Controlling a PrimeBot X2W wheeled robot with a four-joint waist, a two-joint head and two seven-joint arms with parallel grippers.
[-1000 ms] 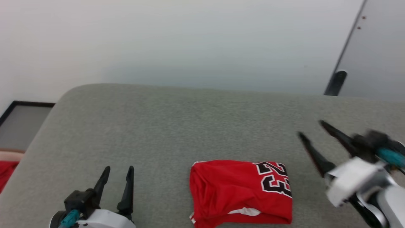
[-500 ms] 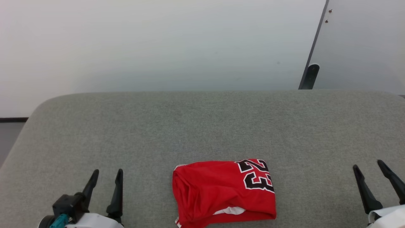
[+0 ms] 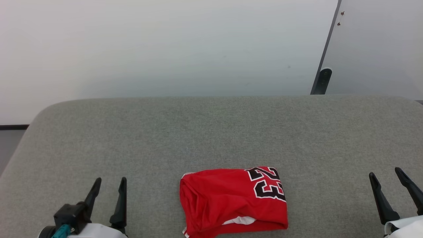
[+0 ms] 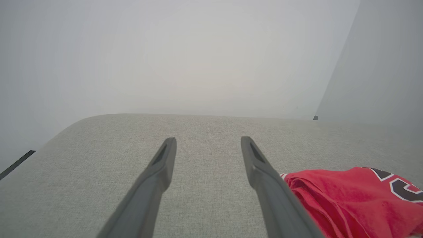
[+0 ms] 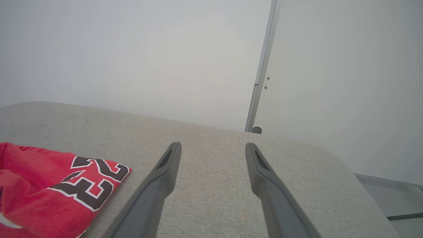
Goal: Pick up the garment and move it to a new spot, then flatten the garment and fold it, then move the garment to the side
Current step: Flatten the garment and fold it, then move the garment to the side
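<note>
1. Since a second ago, my right gripper (image 3: 384, 172) has drawn back from its raised, blurred pose well to the right of the garment (image 3: 228, 201) and now sits low on that same side. My head camera also turned over that second, so I count the garment's small shift in the head view as the camera's, not its own.
2. Over the last half second nothing has moved.
3. My right gripper's two fingers are spread with nothing between them, well clear of the garment's right edge.
4. My left gripper (image 3: 111, 179) is likewise spread and empty, well to the garment's left and not touching it.
5. The garment lies on the grey padded surface (image 3: 211, 132) as a compact red rectangle. The black "23" shows on its right part, and a sliver of white shows at its near edge.
6. Done, as I judge it: the pick-up, the flattening and the folding, since the cloth is a tidy packet and not spread out.
7. Left, as I judge it: perhaps the move to the side. The garment sits about midway between my two grippers, so I cannot tell whether this is its final spot.
8. If that move remains, I must grip it again without spilling the folds.
</note>
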